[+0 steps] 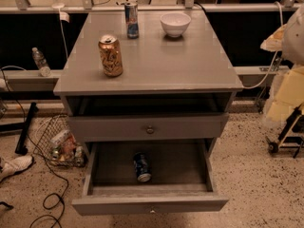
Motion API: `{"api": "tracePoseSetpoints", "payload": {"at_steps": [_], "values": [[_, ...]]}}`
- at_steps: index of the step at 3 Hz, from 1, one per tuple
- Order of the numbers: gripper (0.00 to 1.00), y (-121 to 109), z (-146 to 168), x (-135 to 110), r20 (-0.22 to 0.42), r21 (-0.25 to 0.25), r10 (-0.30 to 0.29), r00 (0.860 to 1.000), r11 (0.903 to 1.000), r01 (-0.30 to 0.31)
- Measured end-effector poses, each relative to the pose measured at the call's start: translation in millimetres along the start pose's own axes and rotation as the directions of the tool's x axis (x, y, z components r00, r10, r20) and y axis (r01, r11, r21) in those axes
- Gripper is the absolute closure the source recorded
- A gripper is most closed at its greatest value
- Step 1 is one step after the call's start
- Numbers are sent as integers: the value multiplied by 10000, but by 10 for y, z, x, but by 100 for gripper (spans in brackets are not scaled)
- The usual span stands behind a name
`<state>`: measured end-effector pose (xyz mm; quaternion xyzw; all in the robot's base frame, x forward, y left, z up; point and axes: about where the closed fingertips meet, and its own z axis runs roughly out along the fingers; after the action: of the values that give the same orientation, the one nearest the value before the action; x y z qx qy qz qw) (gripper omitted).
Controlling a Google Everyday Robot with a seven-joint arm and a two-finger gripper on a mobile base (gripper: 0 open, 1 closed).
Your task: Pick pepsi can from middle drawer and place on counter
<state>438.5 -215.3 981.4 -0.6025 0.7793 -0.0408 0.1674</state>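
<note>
The pepsi can (pixel 142 167) lies on its side on the dark floor of the middle drawer (pixel 149 203), which is pulled wide open at the bottom of the grey cabinet. The can is near the drawer's centre, its silver end toward the front. The counter (pixel 166 56) is the cabinet's flat grey top. On it stand a gold-orange can (pixel 110 56), a slim blue-silver can (pixel 131 20) and a white bowl (pixel 175 24). My gripper is in view. It is the pale blurred shape (pixel 295 30) at the right edge.
A shut drawer front with a knob (pixel 150 129) sits above the open drawer, under an open slot. On the floor at the left are a wire basket (pixel 59 146), cables and a white shoe (pixel 15 165). A water bottle (pixel 41 61) stands on a ledge. Yellow equipment (pixel 287 99) is at the right.
</note>
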Motion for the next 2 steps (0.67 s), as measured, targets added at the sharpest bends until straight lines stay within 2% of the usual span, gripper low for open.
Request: {"api": "tracePoseSetpoints", "payload": {"at_steps": [1,2], "values": [[0,10,9,1,32,-22,22,10000,10000,-21],[0,131,122,13,411,-336,294,9987,9990,-280]]}}
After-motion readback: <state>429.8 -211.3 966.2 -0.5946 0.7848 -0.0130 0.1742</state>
